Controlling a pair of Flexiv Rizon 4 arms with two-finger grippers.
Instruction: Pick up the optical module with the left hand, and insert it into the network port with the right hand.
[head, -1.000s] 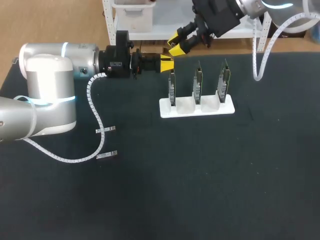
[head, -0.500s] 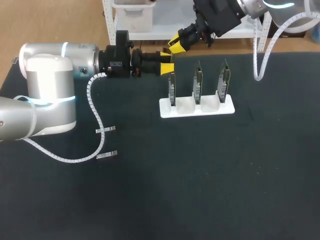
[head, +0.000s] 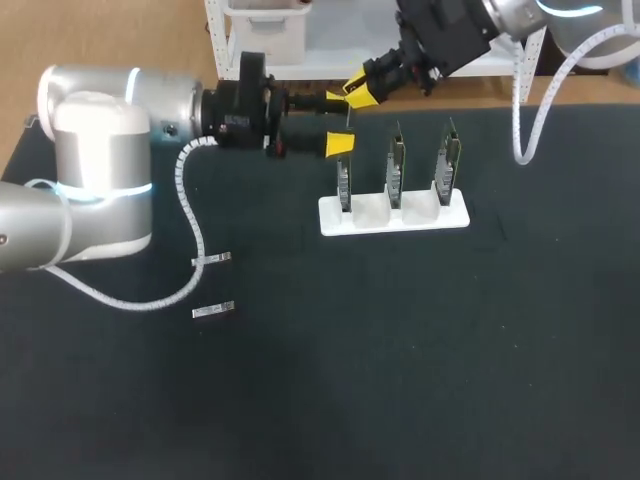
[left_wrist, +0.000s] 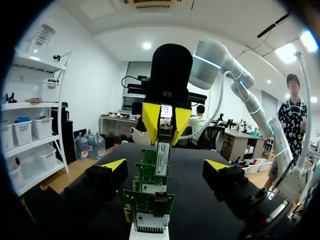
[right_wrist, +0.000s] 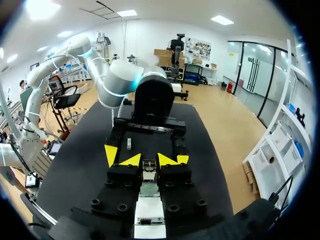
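Three network cards (head: 395, 165) stood in one white holder (head: 360, 215), ahead of the left hand (head: 338, 122). There were three modules. The optical module (left_wrist: 162, 152) was clamped between the fingers of the right hand (head: 360, 92). One loose module (head: 212, 261) and a second loose module (head: 213, 311) lay on the tabletop (head: 400, 350), well below the left hand in the head view. The left hand's fingers stood wide apart, flanking the optical module without contact. Only the left wrist view showed the module's label; its print was illegible.

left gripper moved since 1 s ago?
Yes. The left gripper has opened: one finger moved toward the white rack, its tip now by the leftmost card; the other moved away.
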